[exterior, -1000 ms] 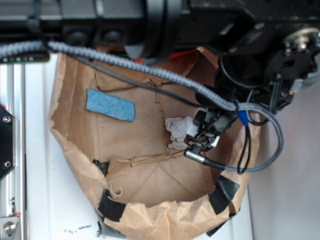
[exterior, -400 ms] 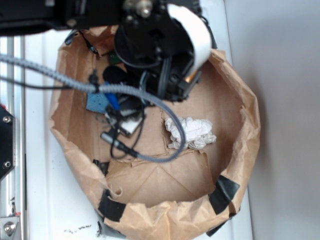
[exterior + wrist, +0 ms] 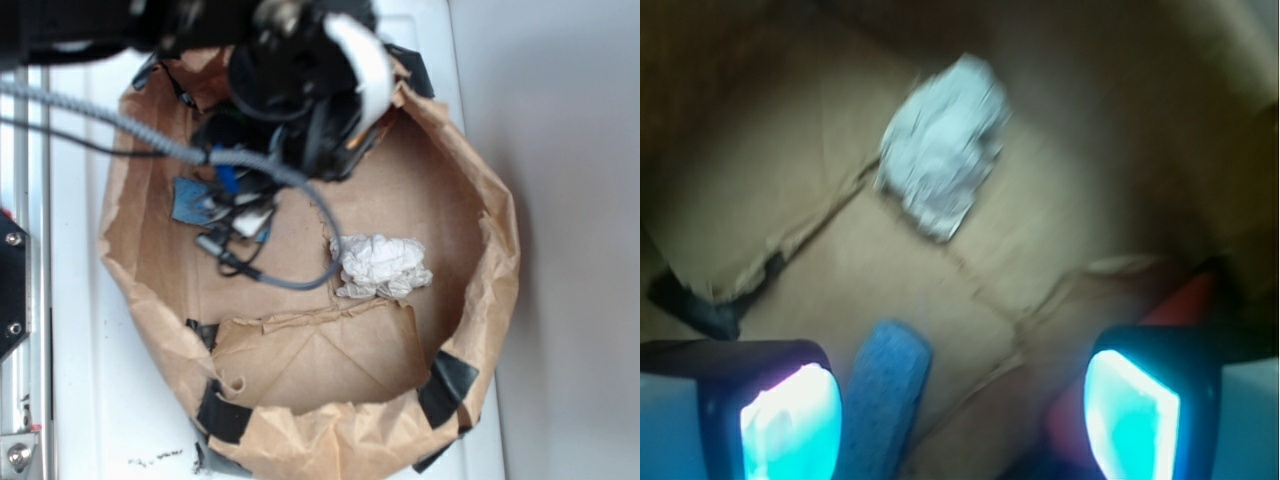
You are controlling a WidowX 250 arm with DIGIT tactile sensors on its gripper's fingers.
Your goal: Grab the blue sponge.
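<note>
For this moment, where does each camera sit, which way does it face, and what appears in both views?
Exterior: overhead, looking straight down into the brown paper bin; the dark arm and cabling cover most of the blue sponge.
Wrist: mounted on the arm, looking along the pincer toward the bin floor; both fingertips frame the bottom edge, spread apart.
Shared: the blue sponge, the white paper wad, and the paper floor.
</note>
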